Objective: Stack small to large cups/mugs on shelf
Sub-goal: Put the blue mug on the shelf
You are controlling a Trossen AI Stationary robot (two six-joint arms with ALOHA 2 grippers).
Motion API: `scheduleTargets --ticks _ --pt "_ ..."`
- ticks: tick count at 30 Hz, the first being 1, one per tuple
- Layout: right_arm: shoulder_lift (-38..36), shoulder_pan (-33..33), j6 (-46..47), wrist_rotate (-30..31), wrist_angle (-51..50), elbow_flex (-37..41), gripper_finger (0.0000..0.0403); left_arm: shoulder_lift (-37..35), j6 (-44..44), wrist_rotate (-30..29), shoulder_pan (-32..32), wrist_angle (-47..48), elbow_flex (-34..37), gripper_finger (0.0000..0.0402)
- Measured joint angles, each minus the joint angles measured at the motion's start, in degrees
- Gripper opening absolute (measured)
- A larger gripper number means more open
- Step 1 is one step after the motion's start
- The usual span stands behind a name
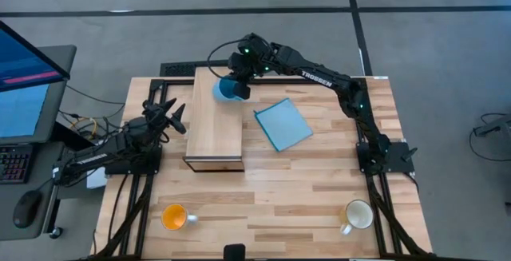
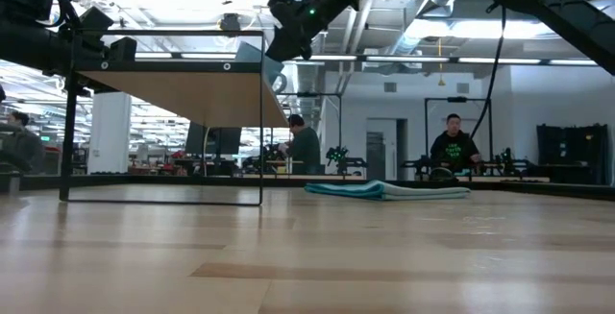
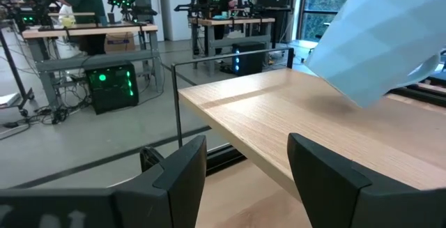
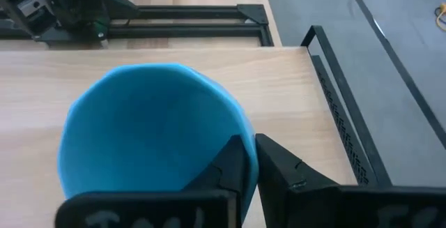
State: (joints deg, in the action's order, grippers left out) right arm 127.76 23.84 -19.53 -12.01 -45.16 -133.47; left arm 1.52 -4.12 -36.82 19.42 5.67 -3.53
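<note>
The small light-blue mug [image 1: 229,90] is over the far right corner of the light-wood shelf [image 1: 214,133], with my right gripper [image 1: 240,78] shut on it. In the left wrist view the mug [image 3: 383,40] looks tilted above the shelf top [image 3: 300,116]. My left gripper [image 3: 247,169] stands open and level at the shelf's left side [image 1: 177,117], with nothing between its fingers. The orange mug [image 1: 174,216] sits on the table near the front left. The cream-white mug [image 1: 358,214] stands near the front right. My right gripper pinches the light-blue mug's wall at the rim [image 4: 240,127], one finger [image 4: 233,165] inside the mug and the other [image 4: 286,172] outside. The fingers slant down from the table's far right. The mug is tilted; whether its base touches the shelf I cannot tell.
A flat blue square sheet [image 1: 283,124] lies on the table just right of the shelf. A monitor and keyboard stand beyond the table's left edge. People stand at benches in the room behind the table.
</note>
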Motion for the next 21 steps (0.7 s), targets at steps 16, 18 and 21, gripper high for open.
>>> scheduleTargets --ticks 16,18,21 --pt "0.0 -0.8 0.0 0.0 -1.3 0.0 0.0047 0.0 0.0 0.0 0.0 0.0 0.0 0.0195" --pt "0.0 -0.8 0.0 0.0 -1.3 0.0 0.0047 0.0 0.0 0.0 0.0 0.0 0.0 0.0195" --pt "0.0 -0.8 0.1 0.0 -1.3 -0.1 0.0047 0.0 0.0 0.0 0.0 0.0 0.0 0.0195"
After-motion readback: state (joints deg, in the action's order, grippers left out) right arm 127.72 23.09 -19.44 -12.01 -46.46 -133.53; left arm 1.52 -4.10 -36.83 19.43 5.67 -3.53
